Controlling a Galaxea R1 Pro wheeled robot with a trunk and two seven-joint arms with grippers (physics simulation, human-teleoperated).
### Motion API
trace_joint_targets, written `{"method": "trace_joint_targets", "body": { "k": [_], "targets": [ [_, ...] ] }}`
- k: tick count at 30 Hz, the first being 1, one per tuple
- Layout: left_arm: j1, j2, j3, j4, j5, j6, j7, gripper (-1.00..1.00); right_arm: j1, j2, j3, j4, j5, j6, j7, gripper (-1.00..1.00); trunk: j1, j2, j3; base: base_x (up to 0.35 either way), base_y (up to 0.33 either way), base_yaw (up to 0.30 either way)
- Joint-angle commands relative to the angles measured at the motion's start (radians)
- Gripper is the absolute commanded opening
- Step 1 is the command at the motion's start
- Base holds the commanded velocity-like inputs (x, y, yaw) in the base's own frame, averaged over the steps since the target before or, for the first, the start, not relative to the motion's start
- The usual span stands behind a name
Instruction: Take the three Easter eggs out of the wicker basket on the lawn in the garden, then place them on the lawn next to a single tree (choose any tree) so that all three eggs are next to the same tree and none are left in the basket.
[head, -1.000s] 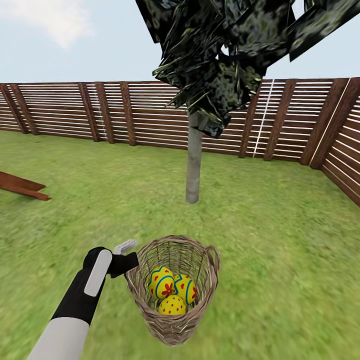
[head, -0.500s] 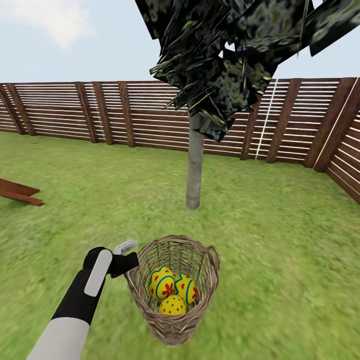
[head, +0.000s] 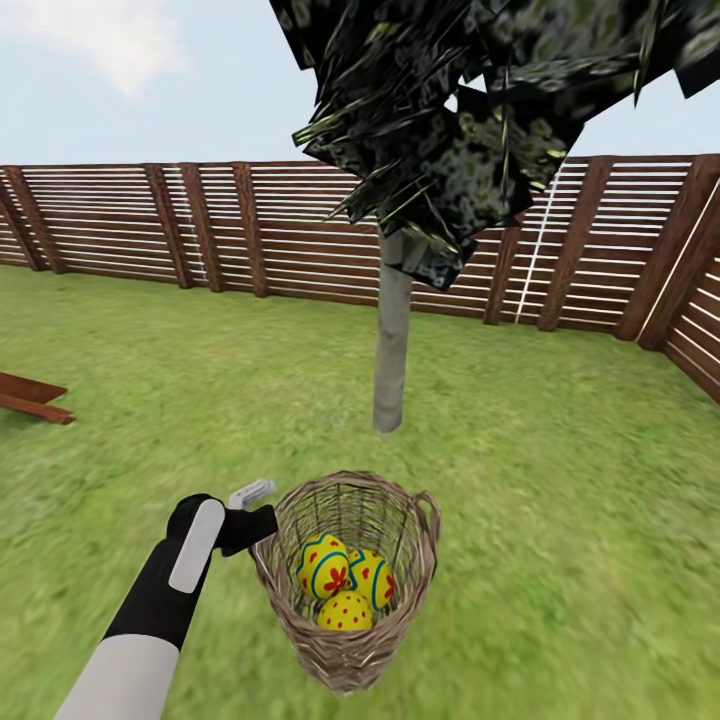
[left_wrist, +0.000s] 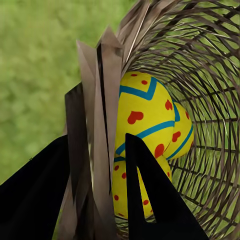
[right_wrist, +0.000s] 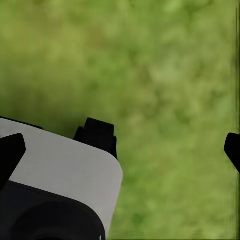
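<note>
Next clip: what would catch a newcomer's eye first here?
Three yellow painted eggs sit in a wicker basket low in the head view, the left gripper clamped on its rim. Beyond it, a grey-trunked tree stands on the lawn before a slatted fence.

Fenced back garden, simulated render. Ground is covered by bright green lawn (head: 560, 480) right up to a brown slatted wooden fence (head: 120, 220), which is seen along the far side and turning a corner at the right. A tree (head: 392, 330) with a pale grey trunk and dark blocky foliage is rooted in the grass. Pale blue sky with a cloud is seen above the fence line. Brown wooden planks (head: 30, 398) are seen at the left edge.
</note>
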Motion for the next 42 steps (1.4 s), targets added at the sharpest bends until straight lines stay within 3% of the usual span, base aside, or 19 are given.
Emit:
{"method": "trace_joint_targets", "body": {
  "k": [1,26,28,29,30,32,33,35,36,37,42],
  "targets": [
    [-0.001,-0.001,0.002,-0.001,0.025,-0.001,0.01,-1.0,-0.001,-0.001,0.0,0.002,0.005,-0.005,0.003,1.0,0.0,0.0,-0.001,0.316,0.0,0.0],
    [-0.001,0.001,0.002,-0.007,0.025,0.0,0.009,-1.0,-0.001,-0.001,-0.002,-0.002,0.003,-0.005,0.003,1.0,0.0,0.0,-0.001,0.316,0.0,0.0],
    [-0.001,-0.001,0.002,-0.005,0.025,-0.001,0.009,-1.0,-0.019,-0.008,-0.006,-0.051,-0.005,0.013,0.006,1.0,0.0,0.0,-0.001,0.316,0.0,0.0],
    [-0.001,-0.001,0.002,-0.004,0.025,-0.001,0.009,-1.0,-0.035,-0.013,-0.018,-0.137,-0.009,0.07,0.007,1.0,0.0,0.0,-0.001,0.316,0.0,0.0],
    [-0.001,-0.001,0.002,-0.001,0.025,-0.001,0.009,-1.0,-0.051,-0.042,-0.074,-0.3,-0.013,0.269,0.008,1.0,0.0,0.0,-0.001,0.316,0.0,0.0],
    [-0.001,-0.001,0.002,0.001,0.025,-0.001,0.009,-1.0,-0.057,-0.088,-0.235,-0.635,-0.014,0.626,0.042,1.0,0.0,0.0,-0.001,0.316,0.0,0.0],
    [-0.001,-0.001,0.002,0.001,0.025,-0.001,0.009,-1.0,-0.058,-0.103,-0.336,-0.779,-0.014,0.734,0.084,1.0,0.0,0.0,-0.001,0.316,0.0,0.0],
    [-0.001,-0.003,0.002,0.004,0.025,-0.001,0.01,-1.0,-0.058,-0.138,-0.469,-0.972,-0.014,0.839,0.153,1.0,0.0,0.0,-0.001,0.316,0.0,0.0],
    [-0.001,-0.004,0.002,0.005,0.025,-0.001,0.01,-1.0,-0.058,-0.162,-0.494,-1.016,-0.015,0.865,0.204,1.0,0.0,0.0,-0.001,0.316,0.0,0.0],
    [-0.001,-0.004,0.002,0.005,0.025,-0.001,0.01,-1.0,-0.058,-0.167,-0.5,-1.02,-0.015,0.867,0.227,1.0,0.0,0.0,-0.001,0.316,0.0,0.0],
    [-0.001,-0.004,0.002,0.002,0.025,-0.001,0.011,-1.0,-0.058,-0.168,-0.502,-1.022,-0.005,0.866,0.239,1.0,0.0,0.0,-0.001,0.316,0.0,0.0]
  ]
}}
